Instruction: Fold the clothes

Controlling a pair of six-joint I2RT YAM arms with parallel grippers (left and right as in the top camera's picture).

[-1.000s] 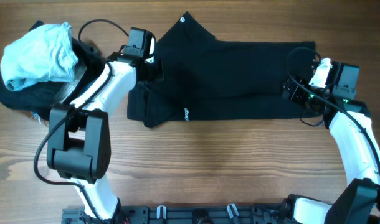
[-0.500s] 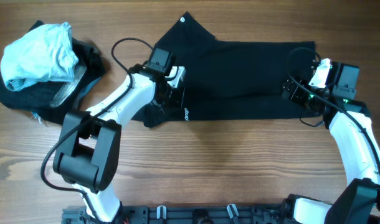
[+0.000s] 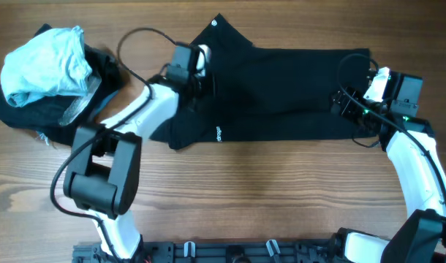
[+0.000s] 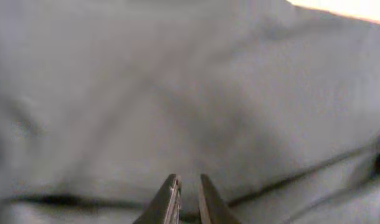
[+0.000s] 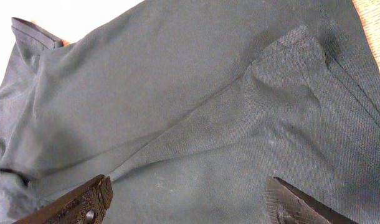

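A black polo shirt lies spread across the far middle of the wooden table, collar end at the left. My left gripper is over the shirt's left part. In the left wrist view its fingers are pressed almost together just above the fabric, with no fold seen between them. My right gripper is at the shirt's right end. In the right wrist view its jaws are wide open over the cloth, next to a sleeve.
A pile of clothes sits at the far left: a light blue garment on top of dark ones. Bare wood table lies in front of the shirt. The robot base rail runs along the near edge.
My left gripper moved from the shirt's left edge in over the shirt, first toward the near hem, then back toward the collar. The right arm has not moved.
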